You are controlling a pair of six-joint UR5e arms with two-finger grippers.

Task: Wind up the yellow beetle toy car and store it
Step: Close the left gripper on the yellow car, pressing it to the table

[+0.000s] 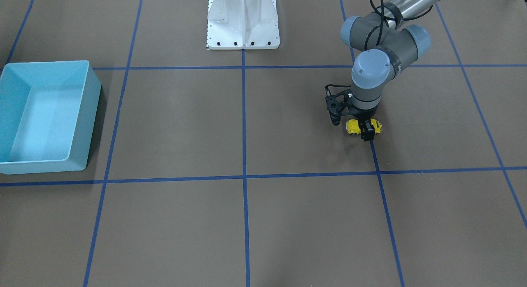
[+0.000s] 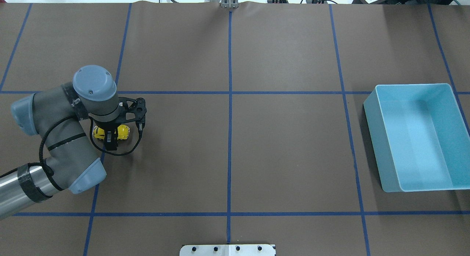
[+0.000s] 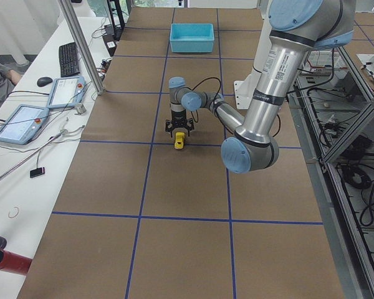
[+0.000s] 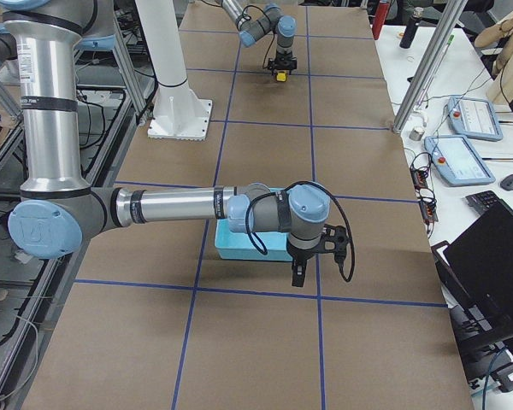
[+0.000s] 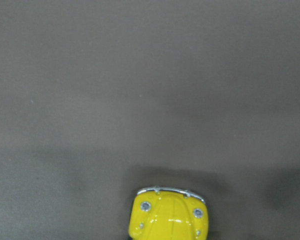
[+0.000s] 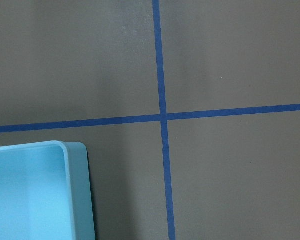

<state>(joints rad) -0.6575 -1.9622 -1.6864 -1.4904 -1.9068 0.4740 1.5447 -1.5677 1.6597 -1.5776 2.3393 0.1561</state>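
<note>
Left gripper (image 2: 109, 135) straddles the yellow beetle toy car (image 2: 123, 132), long axis 3-to-9 o'clock overhead, on the table (image 2: 257, 157); its fingers (image 2: 110, 143) do not pinch it yet.

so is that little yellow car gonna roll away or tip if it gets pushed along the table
It would probably roll: the yellow beetle toy car sits upright on the flat brown table. In the left wrist view its shell looks glossy and rounded, so it may be slippery for the left gripper straddling it. It looks low and wide, so tipping seems unlikely.
</note>
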